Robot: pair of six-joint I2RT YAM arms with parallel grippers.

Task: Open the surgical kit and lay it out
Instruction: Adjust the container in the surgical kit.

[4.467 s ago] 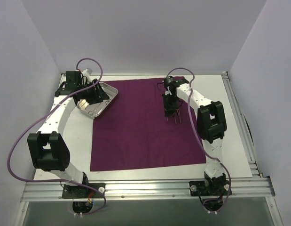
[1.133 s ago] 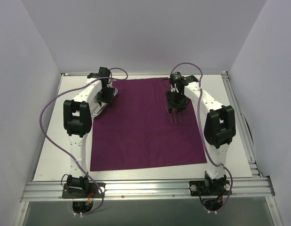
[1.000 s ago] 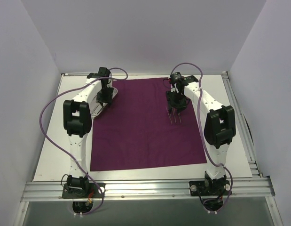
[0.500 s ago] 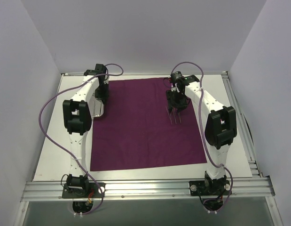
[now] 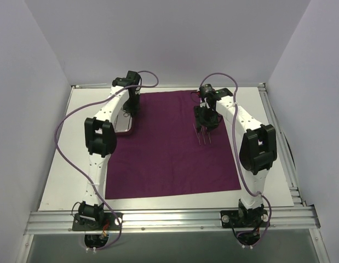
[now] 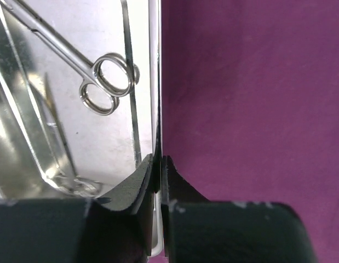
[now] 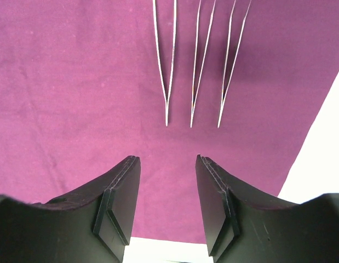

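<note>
1. While the cloth wrap [image 5: 169, 159] lies spread flat across the table [image 5: 76, 164], the overhead view shows the left gripper [image 5: 131, 108] reaching to the far left corner. It is down on the steel tray [image 5: 124, 123] at the cloth's left edge, probably to drag or turn the tray into its final spot. The right gripper [image 5: 205, 121] hangs over the tweezers [image 5: 205, 137], which are set out on the far right part of the cloth. A few seconds back the tray showed broad and slanted. Now only a sliver of it appears beside the left arm, which has swung rightward. The right arm and the tweezers have hardly shifted.

2. From the left wrist, the jaws are almost closed and pinch the tray's thin rim between them. On so flat a thing the rim is likely the only usable hold. The scissors [image 6: 103, 82] lie inside the tray with their ring handles close to that rim, and the purple cloth lies on the rim's other side.

3. From the right wrist, the jaws stand partly open with nothing between them. Three pairs of tweezers lie side by side on the cloth, evenly spaced, with their joined ends toward the fingers but apart from them. That spacing suggests they were laid out on purpose and are finished with.
</note>
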